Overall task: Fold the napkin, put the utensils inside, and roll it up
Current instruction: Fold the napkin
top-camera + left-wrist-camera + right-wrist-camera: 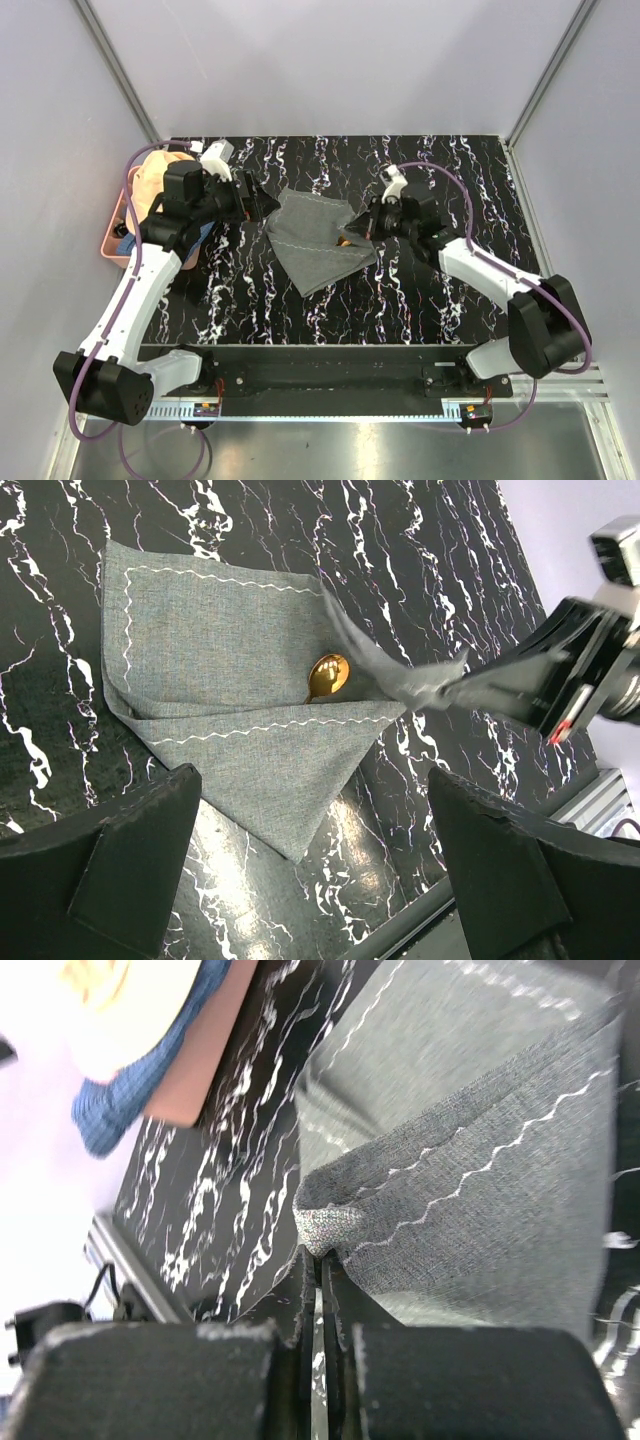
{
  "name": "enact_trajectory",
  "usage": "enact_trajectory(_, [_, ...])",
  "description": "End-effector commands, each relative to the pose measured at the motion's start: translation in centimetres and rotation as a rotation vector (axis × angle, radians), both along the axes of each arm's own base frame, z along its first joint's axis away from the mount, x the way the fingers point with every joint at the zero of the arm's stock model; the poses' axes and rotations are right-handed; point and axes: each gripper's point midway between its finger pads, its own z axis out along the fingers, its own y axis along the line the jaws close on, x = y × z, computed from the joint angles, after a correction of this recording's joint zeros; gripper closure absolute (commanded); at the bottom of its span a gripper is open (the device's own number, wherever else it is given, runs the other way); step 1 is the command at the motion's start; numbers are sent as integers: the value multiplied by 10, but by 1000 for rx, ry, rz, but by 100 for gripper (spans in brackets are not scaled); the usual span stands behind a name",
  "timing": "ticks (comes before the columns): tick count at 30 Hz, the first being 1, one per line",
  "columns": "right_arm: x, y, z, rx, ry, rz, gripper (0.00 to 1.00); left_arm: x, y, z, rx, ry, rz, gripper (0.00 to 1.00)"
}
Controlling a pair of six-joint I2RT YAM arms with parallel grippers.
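Here's the grey napkin [220,630] sitting mid-desk, a touch closer to the far edge than the near one. It is folded over on itself, with white zigzag stitching running along its hems and one pointed flap aimed at the near edge. The right gripper [322,1258] is on the napkin's right-hand corner, fingers clenched tight on a pinch of cloth, and that corner is lifted off the black marbled desk [430,300] in a thin raised strip. Look just inside that lifted strip: the gold spoon [328,675] is showing its shiny bowl. It lies on the lower layer of cloth with its handle tucked away under the folded flap, so only the bowl and a short stub of handle can be seen. No other utensil shows from any angle. Over on the other side, the left gripper [265,200] hangs by the napkin's far-left corner, fingers spread wide and grasping nothing, clear of the cloth, its camera looking across the whole napkin toward the right arm. Off at the left edge of the desk, toward the far-left corner, there's a pink tray [110,245] with a peach hat [155,175] piled in it and a blue cloth [140,1085] spilling over its side, all well apart from the napkin.
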Motion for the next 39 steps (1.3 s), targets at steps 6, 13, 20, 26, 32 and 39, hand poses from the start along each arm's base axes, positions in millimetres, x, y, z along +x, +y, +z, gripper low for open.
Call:
enact_trajectory(6, [-20, 47, -29, -35, 17, 176, 100, 3, -3, 12, -15, -58, -15, 1])
enact_trajectory(13, [-36, 76, -64, -65, 80, 248, 100, 3, -4, 12, -15, -58, -15, 1])
enact_trajectory(20, [-45, 89, -88, -74, 116, 276, 100, 4, -3, 10, -12, -55, -11, 1])
enact_trajectory(26, [-54, 101, -90, -49, 124, 302, 100, 5, -3, 9, -13, -51, -12, 1])
enact_trajectory(32, [-62, 108, -95, -50, 136, 329, 100, 5, -3, 8, -14, -48, -9, 1])
enact_trajectory(39, [-63, 108, -80, -56, 103, 342, 53, 7, -5, 4, -19, -39, -8, 1])
